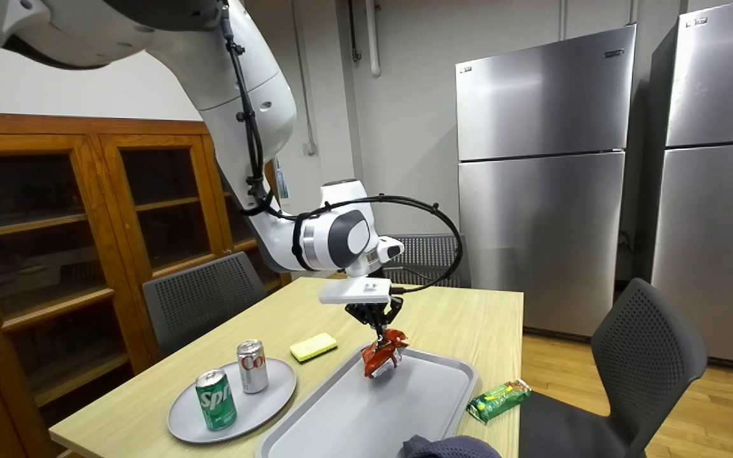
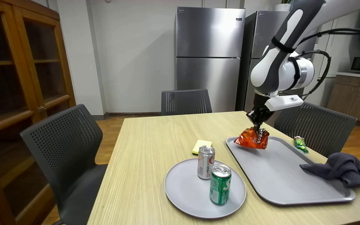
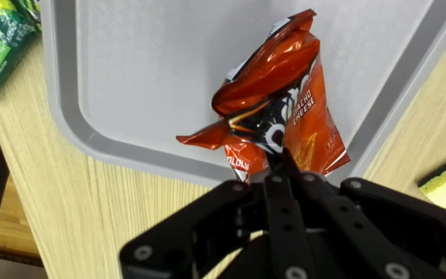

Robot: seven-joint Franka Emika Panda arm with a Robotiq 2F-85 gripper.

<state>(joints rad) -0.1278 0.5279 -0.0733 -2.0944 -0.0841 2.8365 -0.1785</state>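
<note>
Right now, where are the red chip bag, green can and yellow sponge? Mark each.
red chip bag [image 2: 251,138]: in an exterior view, on its bulging front
green can [image 1: 216,401]: in an exterior view, on its lettered side
yellow sponge [image 1: 313,346]: in an exterior view, on its top face

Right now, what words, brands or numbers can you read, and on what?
"NACHO CHEESE": red bag
"ritos": red bag, partial
"OLDLY": red bag, partial
"Spr": green can, partial
"CO": silver can, partial
"RECYCLE": silver can
Too small or blurred: fridge badges, green packet, red bag's finer print
</note>
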